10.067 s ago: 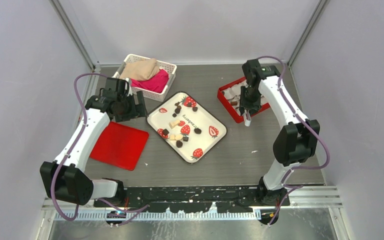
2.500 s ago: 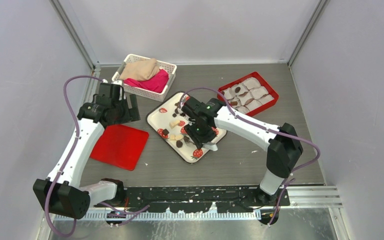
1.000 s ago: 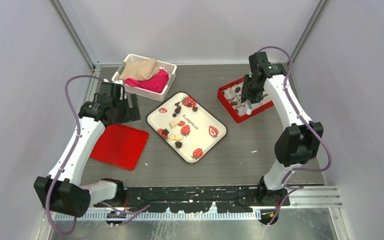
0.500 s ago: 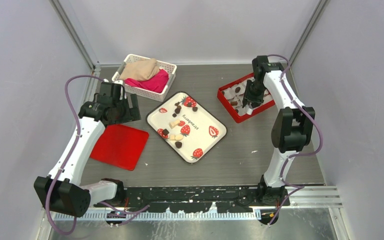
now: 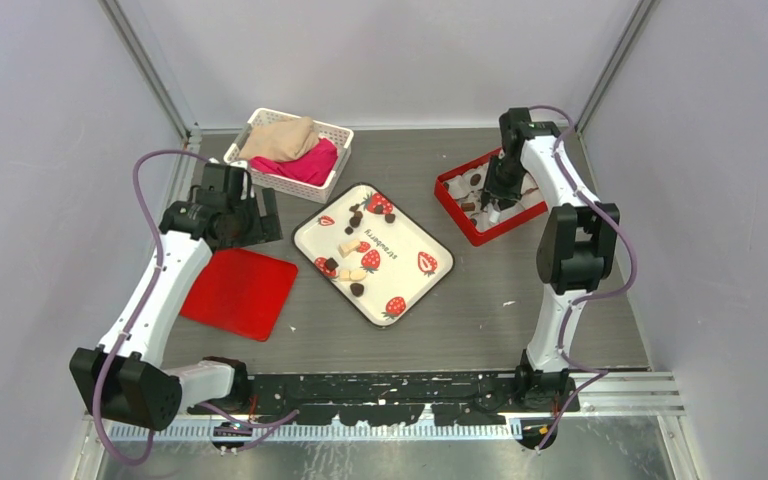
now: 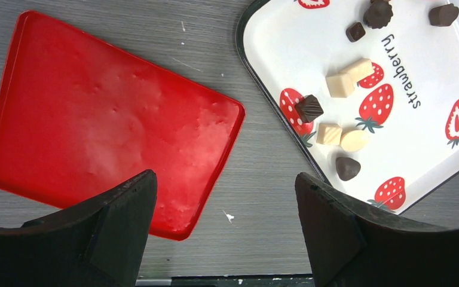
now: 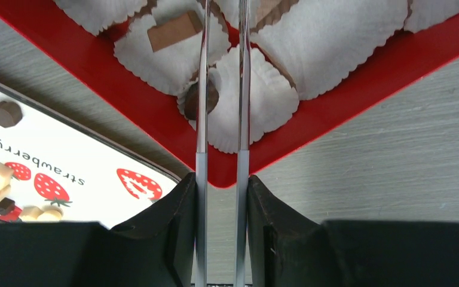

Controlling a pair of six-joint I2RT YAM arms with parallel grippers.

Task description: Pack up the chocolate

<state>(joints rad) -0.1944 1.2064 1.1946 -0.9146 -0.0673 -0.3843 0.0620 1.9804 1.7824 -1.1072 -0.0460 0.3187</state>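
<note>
At the far right of the grey tabletop [image 5: 480,300], the right hand [image 7: 221,179] hung over one corner of a shallow red box [image 7: 346,107] lined with white fluted paper cups [image 7: 334,42]. It was clenched on a pair of thin metal tongs [image 7: 202,161], whose two blades ran forward close together and parallel. One round dark brown chocolate lump [image 7: 198,100] lay in the cup nearest that corner, right at the left blade and partly hidden by it (whether the blade touched it, I could not tell). A flat, paler brown rectangular piece [image 7: 175,30] sat in the cup beside it.

More dark chocolate lumps [image 6: 348,168] lay scattered on a white rectangular tray printed with red strawberries [image 6: 439,69], mixed with a few cream-coloured blocks [image 6: 339,85]. The tray stood at the middle of the tabletop, apart from the box.

The left hand [image 6: 224,239] was released, its fingers spread wide and holding nothing. It hovered above the strip of tabletop between the tray and a flat red plastic lid [image 6: 95,119] lying to the tray's left. Behind them stood a white slotted basket [image 5: 295,186] holding beige and pink cloth.
</note>
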